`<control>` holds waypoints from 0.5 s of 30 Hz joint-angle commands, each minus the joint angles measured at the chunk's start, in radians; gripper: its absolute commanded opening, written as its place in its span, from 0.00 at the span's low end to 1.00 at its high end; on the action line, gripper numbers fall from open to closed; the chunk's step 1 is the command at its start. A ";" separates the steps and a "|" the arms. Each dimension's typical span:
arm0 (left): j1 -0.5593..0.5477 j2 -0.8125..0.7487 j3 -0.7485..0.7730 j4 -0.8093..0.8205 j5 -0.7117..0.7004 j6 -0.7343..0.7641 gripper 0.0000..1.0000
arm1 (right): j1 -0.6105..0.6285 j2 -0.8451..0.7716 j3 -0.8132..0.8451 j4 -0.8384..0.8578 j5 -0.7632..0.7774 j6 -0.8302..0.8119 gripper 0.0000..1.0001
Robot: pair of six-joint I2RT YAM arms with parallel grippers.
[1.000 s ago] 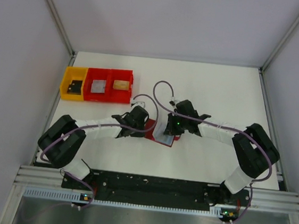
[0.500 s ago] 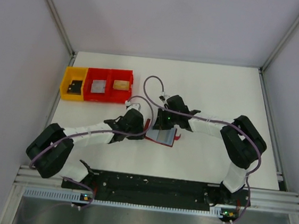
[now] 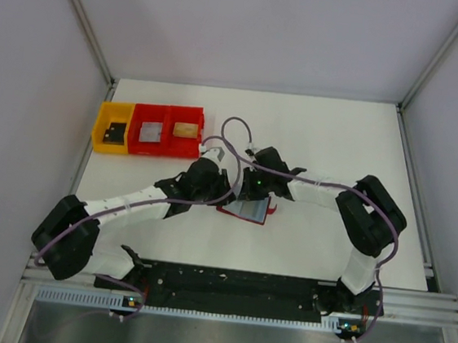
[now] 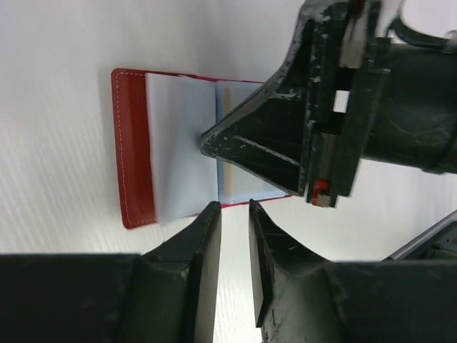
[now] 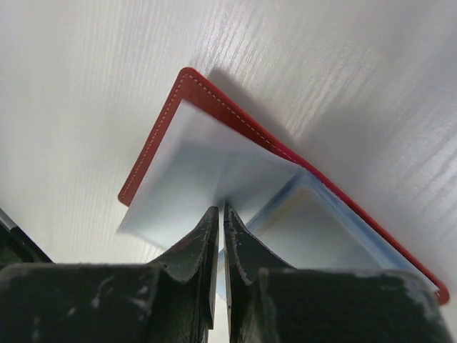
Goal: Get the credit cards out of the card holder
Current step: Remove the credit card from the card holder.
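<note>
The red card holder (image 3: 247, 209) lies open on the table, its grey-blue pockets (image 4: 182, 143) facing up. A pale card (image 5: 314, 232) shows through one pocket, its tan edge (image 4: 227, 146) beside the fold. My right gripper (image 3: 247, 195) comes down on the holder's middle. Its fingers (image 5: 221, 209) are pinched together on a grey-blue inner leaf, which rises in a tent towards them. My left gripper (image 4: 234, 209) hovers just off the holder's near edge. It is narrowly open, and only white table shows in the gap. Its place in the top view (image 3: 225, 194) is left of the holder.
A yellow bin (image 3: 112, 128) and two red bins (image 3: 168, 130) stand in a row at the back left, each with a flat card-like item inside. The two wrists sit close together over the holder. The table's right edge rail (image 3: 411, 191) runs alongside.
My left arm has reached further forward and right, bringing its gripper up beside the holder. The right gripper shifted left onto the holder and is still moving.
</note>
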 commanded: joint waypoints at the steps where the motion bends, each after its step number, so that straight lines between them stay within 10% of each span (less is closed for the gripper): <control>1: -0.001 0.094 0.041 0.099 0.006 0.000 0.24 | 0.000 -0.149 0.002 -0.019 0.093 -0.018 0.06; 15: 0.000 0.177 -0.005 0.118 -0.051 -0.036 0.17 | -0.109 -0.327 -0.198 -0.041 0.148 0.093 0.22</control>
